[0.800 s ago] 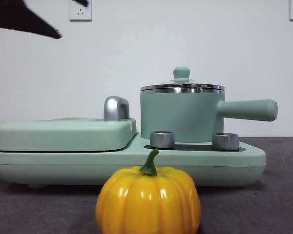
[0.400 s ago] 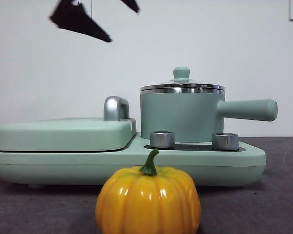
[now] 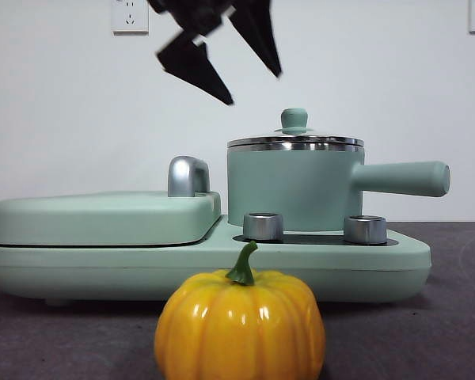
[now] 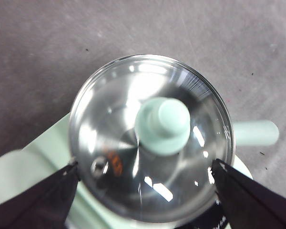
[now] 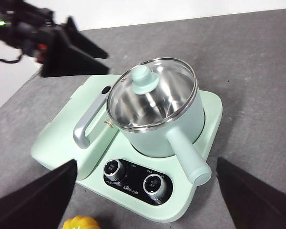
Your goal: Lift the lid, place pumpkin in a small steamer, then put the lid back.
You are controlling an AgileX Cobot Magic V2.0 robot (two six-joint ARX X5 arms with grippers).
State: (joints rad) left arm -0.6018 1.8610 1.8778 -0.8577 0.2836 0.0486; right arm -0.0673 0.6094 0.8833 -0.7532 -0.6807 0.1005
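The pumpkin sits nearest in the front view, on the grey table, glossy orange with its green stem curling up, just in front of the mint green cooker base and apart from it. In the right wrist view only a sliver of the pumpkin shows at the edge.

On the front of the base are two steel knobs. On the left half lies the large flat cover with its chrome handle at its right end.

On the right half of the base stands the steamer, upright, its long handle pointing right. The lid is seated on the steamer's steel rim, its mint knob on top. The right wrist view shows the lid closed over the steamer, the inside bare steel through the glass.

The left gripper hangs above the steamer, a little to the left of the lid's knob and clear of it, jaws spread wide and holding nothing. In its wrist view the lid fills the space between the two jaws, the knob roughly centred.

The right gripper waits high and nearer than the cooker, its jaws spread wide and empty. The left gripper shows in that view too, over the far left side of the cooker.

Behind everything is a white wall with a socket.
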